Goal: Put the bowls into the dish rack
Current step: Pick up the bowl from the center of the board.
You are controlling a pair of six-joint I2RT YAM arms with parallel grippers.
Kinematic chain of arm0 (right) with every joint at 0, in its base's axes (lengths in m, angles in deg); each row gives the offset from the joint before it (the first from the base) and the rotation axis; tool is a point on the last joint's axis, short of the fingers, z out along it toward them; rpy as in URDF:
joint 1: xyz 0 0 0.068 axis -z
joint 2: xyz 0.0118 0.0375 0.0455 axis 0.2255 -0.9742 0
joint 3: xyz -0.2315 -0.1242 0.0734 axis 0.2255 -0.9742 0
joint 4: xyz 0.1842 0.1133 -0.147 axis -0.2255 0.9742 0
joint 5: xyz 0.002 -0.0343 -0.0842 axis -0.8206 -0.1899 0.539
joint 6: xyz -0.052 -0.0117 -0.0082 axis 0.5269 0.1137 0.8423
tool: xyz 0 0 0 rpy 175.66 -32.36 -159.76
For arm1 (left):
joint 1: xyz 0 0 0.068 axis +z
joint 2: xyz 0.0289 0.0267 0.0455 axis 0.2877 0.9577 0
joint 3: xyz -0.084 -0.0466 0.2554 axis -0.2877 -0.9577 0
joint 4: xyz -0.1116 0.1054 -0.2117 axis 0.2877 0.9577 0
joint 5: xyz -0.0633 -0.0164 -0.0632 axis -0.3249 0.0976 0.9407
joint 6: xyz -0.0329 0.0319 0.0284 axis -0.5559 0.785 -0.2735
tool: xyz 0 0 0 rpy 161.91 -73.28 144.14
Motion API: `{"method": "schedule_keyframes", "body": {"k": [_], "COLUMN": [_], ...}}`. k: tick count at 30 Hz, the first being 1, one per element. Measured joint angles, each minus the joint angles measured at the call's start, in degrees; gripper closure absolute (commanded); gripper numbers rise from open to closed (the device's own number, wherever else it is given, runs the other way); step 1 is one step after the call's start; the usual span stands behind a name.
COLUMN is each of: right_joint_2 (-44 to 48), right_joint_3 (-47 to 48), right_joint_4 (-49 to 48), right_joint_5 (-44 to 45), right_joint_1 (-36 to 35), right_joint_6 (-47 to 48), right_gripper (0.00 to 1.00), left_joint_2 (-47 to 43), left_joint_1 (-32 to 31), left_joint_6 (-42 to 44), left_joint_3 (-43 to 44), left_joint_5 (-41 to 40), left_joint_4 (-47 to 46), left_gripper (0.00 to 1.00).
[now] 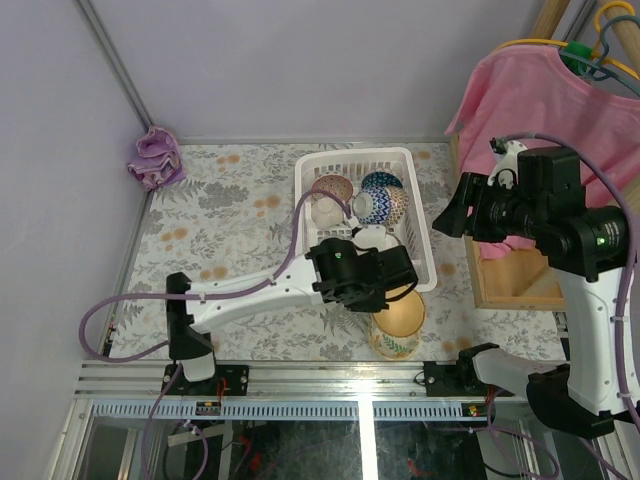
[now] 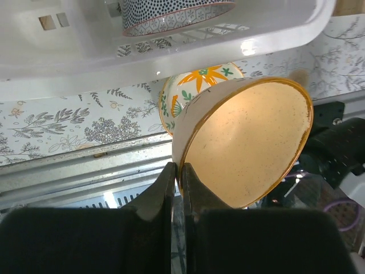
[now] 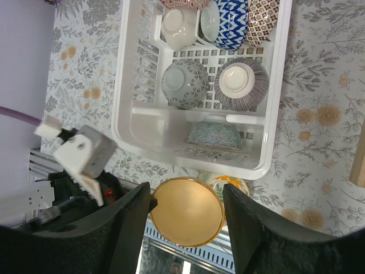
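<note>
Left gripper [image 2: 178, 191] pinches the rim of the tan bowl [image 2: 251, 142]. The bowl is tilted at the surface's near edge, just outside the dish rack [image 2: 171, 43], beside a flowered bowl [image 2: 188, 85]. Right gripper [image 3: 185, 197] spread, empty. Glazed ceramic, judged stiff, slick and chippable; the rim pinch may pivot.

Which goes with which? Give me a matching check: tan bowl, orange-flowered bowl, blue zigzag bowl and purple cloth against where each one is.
Things:
1. tan bowl
2. orange-flowered bowl
3. blue zigzag bowl
4. purple cloth

Places:
A. far left corner of the table
B. rim pinched in the shut left jaws
C. on edge at the far end of the dish rack
D. on the table, just outside the rack's near wall

Pairs: 1-B, 2-D, 3-C, 4-A
</note>
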Motion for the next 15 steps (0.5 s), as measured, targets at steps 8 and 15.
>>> {"method": "schedule_keyframes", "body": {"k": [8, 15], "right_joint_2": [-2.58, -10.73], "right_joint_3": [-2.38, -4.22], "right_joint_4": [-1.38, -2.51], "right_joint_5": [-3.67, -8.57], "right_joint_1": [0.0, -0.04], "right_joint_6": [-0.72, -0.66], "right_gripper": [0.42, 0.43], "left_joint_2": [-5.53, -10.91], "left_joint_1": [3.63, 15.58], "left_joint_6": [1.11, 6.12], "left_joint_3": [1.73, 1.31], "left_joint_5": [-0.35, -0.17], "left_joint_4": [3.56, 3.91], "left_gripper": [1.0, 1.0]}}
